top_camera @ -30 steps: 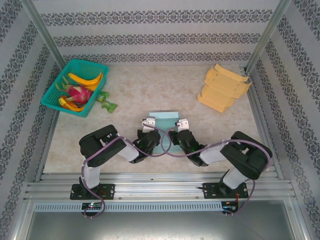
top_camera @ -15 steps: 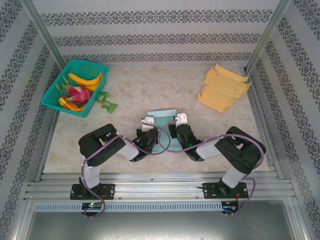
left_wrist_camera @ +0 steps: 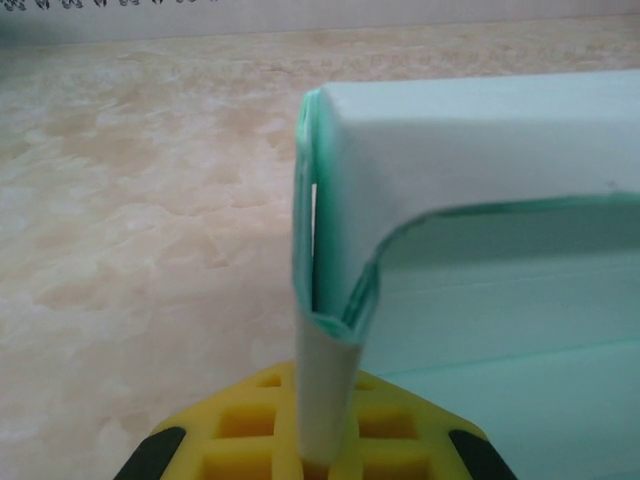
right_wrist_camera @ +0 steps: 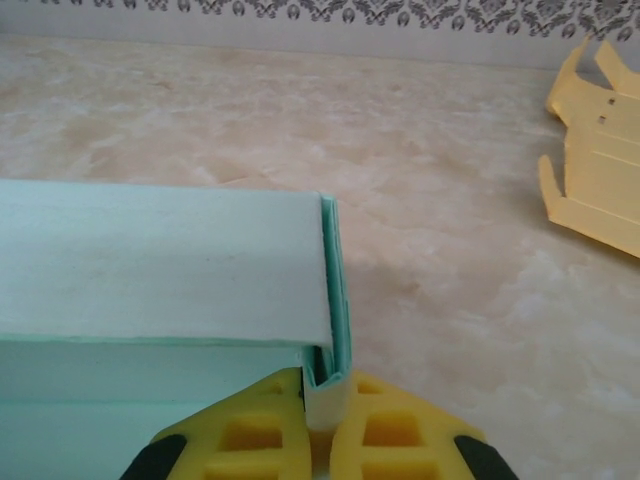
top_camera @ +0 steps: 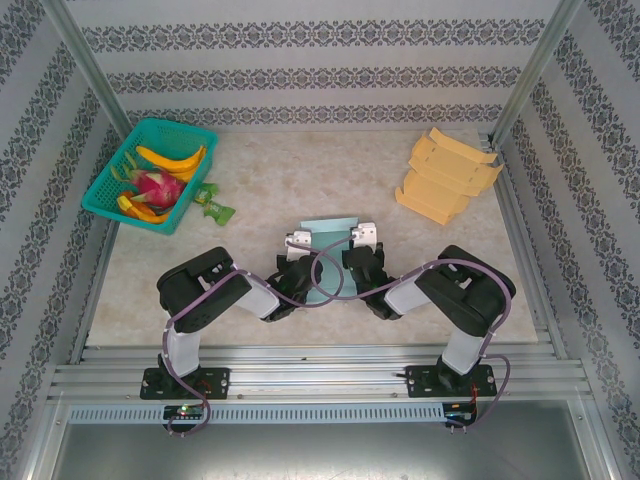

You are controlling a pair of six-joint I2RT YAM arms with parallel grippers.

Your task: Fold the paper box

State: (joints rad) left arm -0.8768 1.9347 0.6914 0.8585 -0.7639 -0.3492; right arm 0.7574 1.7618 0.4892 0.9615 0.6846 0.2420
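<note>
Table (top_camera: pixel 270 180): marbled beige top, w/ the paper box (top_camera: pixel 328 232) sitting on it as ref pt for all else.

L arm (top_camera: pixel 200 290) lies near-left of the paper box, R arm (top_camera: pixel 470 295) near-right, both bent in twd it.

Teal basket (top_camera: pixel 97 188) is far-left of the box, well apart. Stack of flat yellow cardboard blanks (top_camera: pixel 445 175) is far-right of it, also well apart.

The box itself is mint green, part folded, between the 2 wrists. L wrist cam: its left wall (left_wrist_camera: pixel 480 160) stands upright, folded double, corner curled over. R wrist cam: its right wall (right_wrist_camera: pixel 150 260) also upright, w/ layered edge at the end.

Left gripper (top_camera: pixel 298 240) is at the box's left end, clenched, the folded wall edge pinched between its yellow pads (left_wrist_camera: pixel 260 430). Right gripper (top_camera: pixel 364 233) is at the box's right end, clamped on the wall's folded end, paper squeezed between the pads (right_wrist_camera: pixel 400 430).

Inside the basket, far-left of the box: bananas (top_camera: pixel 175 157) and 1 pink dragon fruit (top_camera: pixel 158 186). Small green packet (top_camera: pixel 213 205) lies on the table left of the box, just beside the basket.
</note>
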